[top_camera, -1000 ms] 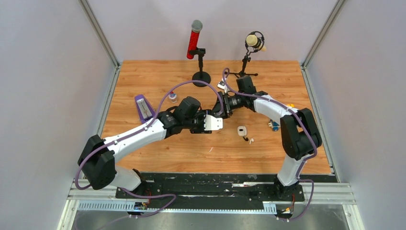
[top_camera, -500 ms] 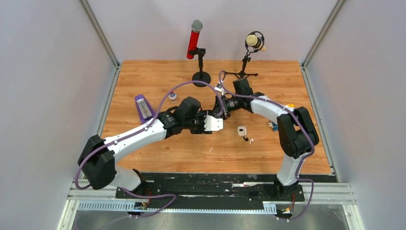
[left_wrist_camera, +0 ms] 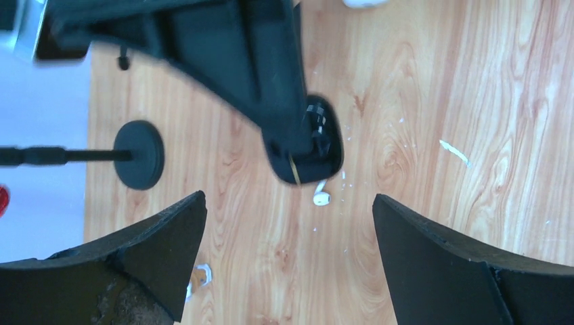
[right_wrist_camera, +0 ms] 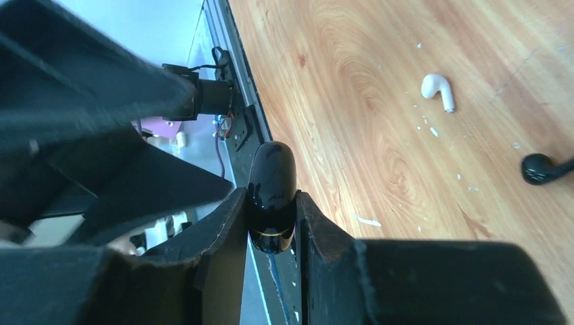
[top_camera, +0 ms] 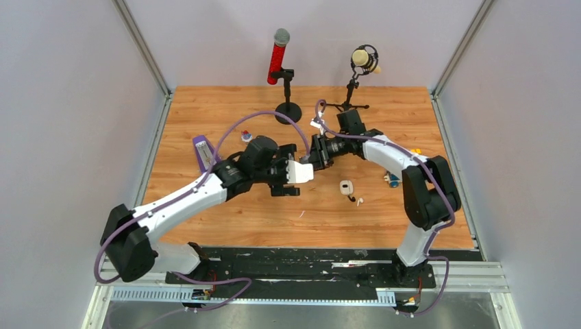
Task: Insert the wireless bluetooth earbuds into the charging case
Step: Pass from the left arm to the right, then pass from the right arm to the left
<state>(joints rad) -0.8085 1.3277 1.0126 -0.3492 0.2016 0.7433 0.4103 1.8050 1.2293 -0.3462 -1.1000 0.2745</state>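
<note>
The right claw [right_wrist_camera: 269, 218] pinches a glossy black oval charging case [right_wrist_camera: 272, 172]; the left claw [left_wrist_camera: 288, 210] gapes wide, empty, over the grained wooden worktop [left_wrist_camera: 474, 81].

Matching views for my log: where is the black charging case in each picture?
Top external: not visible, hidden at the right gripper.
Left wrist: black charging case, centre, just above middle.
Right wrist: centre-left, between the right gripper's fingers.
Shared landmark: white earbud lying nearby, both wrist views.
</note>
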